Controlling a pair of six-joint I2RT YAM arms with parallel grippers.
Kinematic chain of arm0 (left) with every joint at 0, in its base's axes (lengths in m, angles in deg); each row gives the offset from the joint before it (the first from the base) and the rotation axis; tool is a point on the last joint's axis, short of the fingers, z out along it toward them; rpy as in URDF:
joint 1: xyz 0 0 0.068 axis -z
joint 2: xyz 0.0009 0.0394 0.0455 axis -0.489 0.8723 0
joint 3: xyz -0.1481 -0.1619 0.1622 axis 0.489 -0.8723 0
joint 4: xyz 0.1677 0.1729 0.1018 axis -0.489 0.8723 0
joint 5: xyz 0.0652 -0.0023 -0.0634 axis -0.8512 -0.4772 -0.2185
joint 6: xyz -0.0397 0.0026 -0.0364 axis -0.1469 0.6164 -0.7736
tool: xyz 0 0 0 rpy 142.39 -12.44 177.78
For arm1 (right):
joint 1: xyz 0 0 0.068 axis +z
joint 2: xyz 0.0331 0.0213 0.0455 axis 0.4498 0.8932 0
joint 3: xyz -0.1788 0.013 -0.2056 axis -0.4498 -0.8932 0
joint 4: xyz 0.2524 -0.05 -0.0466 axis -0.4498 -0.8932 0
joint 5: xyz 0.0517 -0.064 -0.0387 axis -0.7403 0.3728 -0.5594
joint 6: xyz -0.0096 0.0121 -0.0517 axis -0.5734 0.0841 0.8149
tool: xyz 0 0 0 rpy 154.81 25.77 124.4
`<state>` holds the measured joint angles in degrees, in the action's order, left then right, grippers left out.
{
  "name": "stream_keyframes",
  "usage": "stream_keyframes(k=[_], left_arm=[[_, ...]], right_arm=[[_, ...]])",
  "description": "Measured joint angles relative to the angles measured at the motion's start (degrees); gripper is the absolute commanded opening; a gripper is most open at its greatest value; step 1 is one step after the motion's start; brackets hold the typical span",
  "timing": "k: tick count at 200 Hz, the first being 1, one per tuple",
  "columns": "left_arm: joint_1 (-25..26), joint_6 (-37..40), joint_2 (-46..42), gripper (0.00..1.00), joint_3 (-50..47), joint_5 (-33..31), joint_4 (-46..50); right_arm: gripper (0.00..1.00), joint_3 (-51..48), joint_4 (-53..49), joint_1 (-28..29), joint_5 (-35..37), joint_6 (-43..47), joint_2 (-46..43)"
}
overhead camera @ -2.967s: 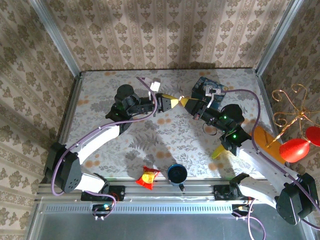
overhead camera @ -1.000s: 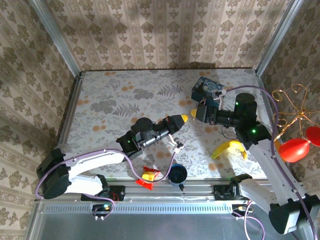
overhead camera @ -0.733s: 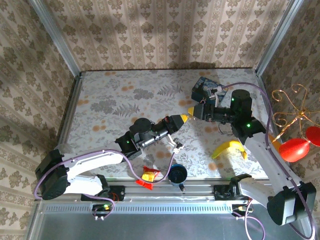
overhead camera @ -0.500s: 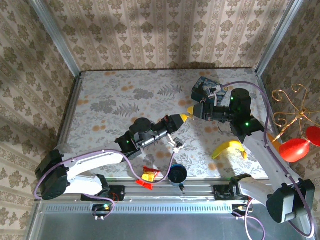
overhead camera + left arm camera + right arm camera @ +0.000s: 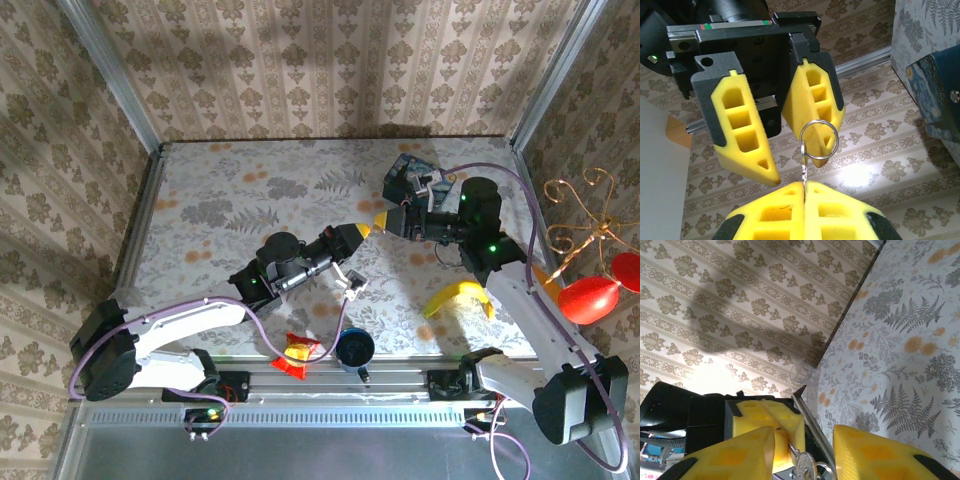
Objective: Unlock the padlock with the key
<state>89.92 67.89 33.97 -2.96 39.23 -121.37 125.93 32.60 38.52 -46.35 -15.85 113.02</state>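
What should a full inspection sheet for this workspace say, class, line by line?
Surface: floral-print table, no spills seen.
Job's things: key with ring, pinched in left gripper.
Clutter: blue tin, banana, red packet, blue cup.
Grippers: left gripper shut on key; right gripper open, tip to tip with it.
Cables: purple cables loop along both arms.
Surroundings: patterned walls; red ornament beyond the table's right edge.
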Motion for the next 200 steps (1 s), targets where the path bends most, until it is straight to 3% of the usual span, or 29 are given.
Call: stream_keyframes(k=[65, 99, 144, 150, 165, 200], left_arm=[[-0.4, -0.4, 0.0, 0.00, 0.0, -0.3, -0.4], [-0.7, -0.5, 0.0, 0.00, 0.0, -0.9, -0.3], [-0.9, -1.5, 0.0, 0.00, 0.0, -1.0, -0.2], [-0.9, -1.7, 0.0, 0.08, 0.0, -1.0, -0.2], [-0.9, -2.2, -0.1, 0.40, 0.0, -1.0, -0.1], [-0.9, -7.7, -2.7, 0.60, -0.7, -0.4, 1.8]], right_arm=[[0.18, -0.4, 1.5, 0.7, -0.2, -0.6, 1.0], [0.00, -0.4, 2.3, 0.7, -0.2, -0.7, 1.0], [0.00, -0.4, 3.1, 0.7, 0.0, -1.6, 0.8], [0.00, -0.4, 3.1, 0.7, 0.1, -1.7, 0.8], [0.00, -0.5, 3.2, 0.8, 0.4, -1.9, 0.5], [0.00, -0.6, 3.5, 0.9, 3.1, -2.6, -0.4]])
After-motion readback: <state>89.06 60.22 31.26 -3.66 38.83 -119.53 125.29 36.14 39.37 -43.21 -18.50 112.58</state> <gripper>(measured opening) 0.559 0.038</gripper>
